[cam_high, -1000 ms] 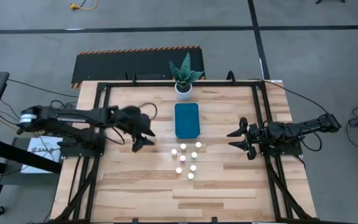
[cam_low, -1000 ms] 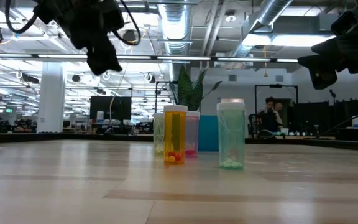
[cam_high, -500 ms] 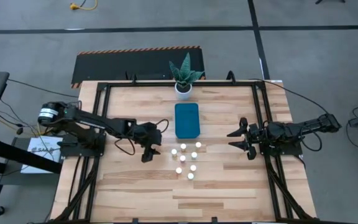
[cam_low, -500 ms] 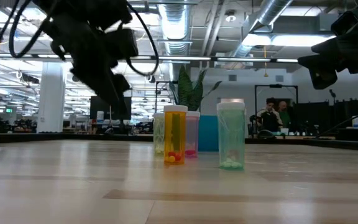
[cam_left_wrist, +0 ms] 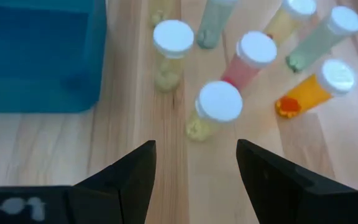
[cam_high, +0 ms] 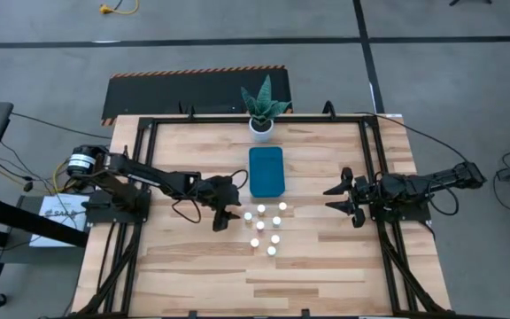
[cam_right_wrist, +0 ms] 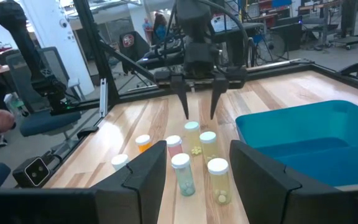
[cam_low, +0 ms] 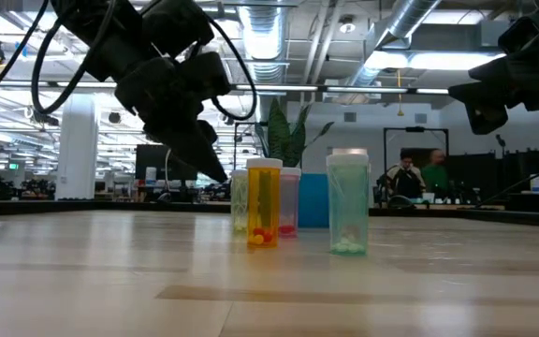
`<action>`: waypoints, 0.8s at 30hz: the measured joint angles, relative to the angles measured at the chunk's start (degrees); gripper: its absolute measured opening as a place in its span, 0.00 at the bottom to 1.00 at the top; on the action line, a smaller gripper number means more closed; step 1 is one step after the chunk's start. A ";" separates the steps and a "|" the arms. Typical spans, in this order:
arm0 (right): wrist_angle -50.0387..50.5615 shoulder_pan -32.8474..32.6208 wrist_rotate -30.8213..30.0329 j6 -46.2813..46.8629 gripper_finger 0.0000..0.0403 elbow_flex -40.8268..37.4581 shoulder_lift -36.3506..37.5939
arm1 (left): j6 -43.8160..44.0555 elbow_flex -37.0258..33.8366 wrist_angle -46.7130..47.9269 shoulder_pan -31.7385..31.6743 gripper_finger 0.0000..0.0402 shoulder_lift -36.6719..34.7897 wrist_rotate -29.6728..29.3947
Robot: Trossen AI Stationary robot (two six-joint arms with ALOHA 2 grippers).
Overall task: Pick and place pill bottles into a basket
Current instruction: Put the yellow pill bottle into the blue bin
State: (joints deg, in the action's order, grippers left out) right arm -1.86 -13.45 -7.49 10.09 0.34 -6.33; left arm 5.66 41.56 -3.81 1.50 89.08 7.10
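- White-capped pill bottles (cam_high: 265, 227), about seven, stand clustered mid-counter (cam_high: 193, 275), just in front of the teal basket (cam_high: 266, 171), which sits empty as far as the high view shows.
- Over the last second the left gripper (cam_high: 228, 215) has swung from well left of the cluster to just beside its left edge, and in the low view it has dropped towards bottle height.
- Its fingers are spread apart, and in its own wrist view they frame a yellowish bottle (cam_left_wrist: 211, 112); nothing is between them yet.
- This looks like the end of the approach to the first pick: no bottle appears moved, so the task is barely begun.
- Every bottle stands upright, long axis vertical, cap up; the low view shows an orange one (cam_low: 263, 202) and a green one (cam_low: 348, 202) as clear tinted tubes.
- Neighbours stand close together, so a closing finger could knock one over.
- The right gripper (cam_high: 342, 198) waits at the counter's right side, fingers apart, well clear of the bottles.
- A potted plant (cam_high: 261, 108) stands beyond the basket.
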 joint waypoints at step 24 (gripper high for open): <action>-0.02 0.02 -0.01 0.00 0.42 0.01 -0.02 | 0.05 -0.02 -7.36 1.49 0.53 2.18 0.35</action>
State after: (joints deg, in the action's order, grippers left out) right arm -1.88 -13.43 -7.50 10.09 0.35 -6.35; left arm 5.71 41.54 -11.17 2.98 91.26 7.45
